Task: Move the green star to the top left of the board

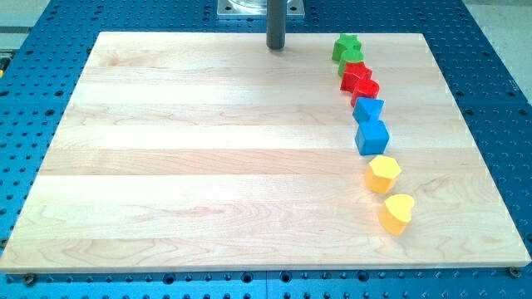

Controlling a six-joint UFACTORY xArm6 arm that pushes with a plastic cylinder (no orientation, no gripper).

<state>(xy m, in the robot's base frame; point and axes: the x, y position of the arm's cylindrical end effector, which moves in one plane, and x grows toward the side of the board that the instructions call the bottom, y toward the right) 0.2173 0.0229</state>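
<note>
The green star [346, 46] sits near the board's [208, 149] top edge, right of centre, heading a chain of blocks running toward the view's bottom. A second green block [350, 61] touches it, then red star [356, 76], red block [365, 90], two blue blocks [367, 109] [371, 137], yellow hexagon [384, 174], yellow heart [398, 212]. My tip [275, 46] stands to the star's left, apart — a bare rod, nothing to clench. Leftward the wood lies open to the top-left corner.
</note>
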